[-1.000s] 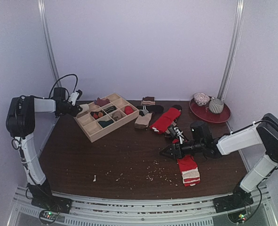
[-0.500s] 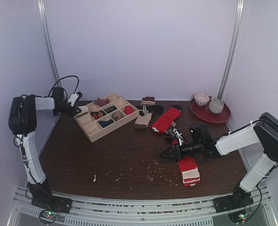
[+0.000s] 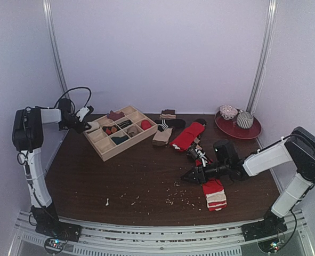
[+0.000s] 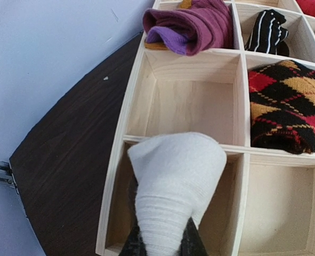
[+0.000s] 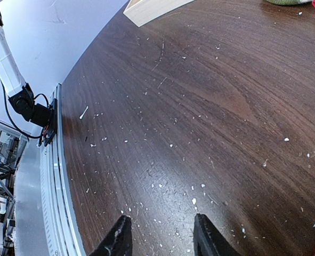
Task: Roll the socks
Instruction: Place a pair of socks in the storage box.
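1. Over a corner compartment of the wooden divided tray (image 4: 241, 69), the left pincer (image 4: 162, 242) was clenched on a white ribbed sock (image 4: 173, 181).
2. Low over the dark crumb-strewn surface (image 5: 200, 96), the right pincer (image 5: 160, 234) hung with jaws parted, grasping nothing.
3. The red sock with white-striped end (image 3: 215, 194) lay just beside that arm; the cream sock with brown band (image 3: 162, 137) lay near the tray, apparently folded.

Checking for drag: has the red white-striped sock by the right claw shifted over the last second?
No. The red white-striped sock lies in the same spot relative to the table near edge, top view.
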Controlling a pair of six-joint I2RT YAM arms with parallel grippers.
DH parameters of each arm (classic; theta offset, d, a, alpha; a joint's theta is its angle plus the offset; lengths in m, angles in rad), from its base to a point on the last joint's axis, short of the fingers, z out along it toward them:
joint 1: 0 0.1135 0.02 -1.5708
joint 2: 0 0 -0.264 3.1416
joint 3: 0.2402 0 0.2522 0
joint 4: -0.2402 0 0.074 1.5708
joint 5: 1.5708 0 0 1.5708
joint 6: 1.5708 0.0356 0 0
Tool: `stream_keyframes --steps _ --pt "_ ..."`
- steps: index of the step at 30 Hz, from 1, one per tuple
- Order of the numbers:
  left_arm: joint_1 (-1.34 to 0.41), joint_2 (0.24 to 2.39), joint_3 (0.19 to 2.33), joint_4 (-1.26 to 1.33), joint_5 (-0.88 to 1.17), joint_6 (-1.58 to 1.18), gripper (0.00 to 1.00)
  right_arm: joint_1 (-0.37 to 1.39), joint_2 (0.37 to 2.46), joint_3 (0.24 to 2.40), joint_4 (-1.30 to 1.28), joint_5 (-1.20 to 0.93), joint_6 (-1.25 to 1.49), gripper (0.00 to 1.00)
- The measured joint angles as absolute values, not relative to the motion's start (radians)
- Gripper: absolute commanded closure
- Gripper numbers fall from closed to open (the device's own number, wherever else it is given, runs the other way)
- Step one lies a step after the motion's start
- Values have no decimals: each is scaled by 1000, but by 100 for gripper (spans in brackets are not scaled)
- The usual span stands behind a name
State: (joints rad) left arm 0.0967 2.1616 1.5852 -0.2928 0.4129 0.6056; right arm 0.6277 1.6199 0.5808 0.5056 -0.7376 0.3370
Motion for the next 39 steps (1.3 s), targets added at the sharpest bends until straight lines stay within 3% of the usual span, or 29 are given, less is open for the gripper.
stream_keyframes --steps 12,26,32,39 --pt "88 2251 1769 -482 352 661 100 628 1620 581 493 -737 337 61" --pt "6 2339 1908 -599 61 664 100 628 1612 581 471 -736 339 61" --pt "-13 2369 1960 -650 -1 652 88 628 1612 581 458 -730 339 62" --pt "-27 2374 1971 -662 -55 617 61 628 1607 581 450 -728 339 62"
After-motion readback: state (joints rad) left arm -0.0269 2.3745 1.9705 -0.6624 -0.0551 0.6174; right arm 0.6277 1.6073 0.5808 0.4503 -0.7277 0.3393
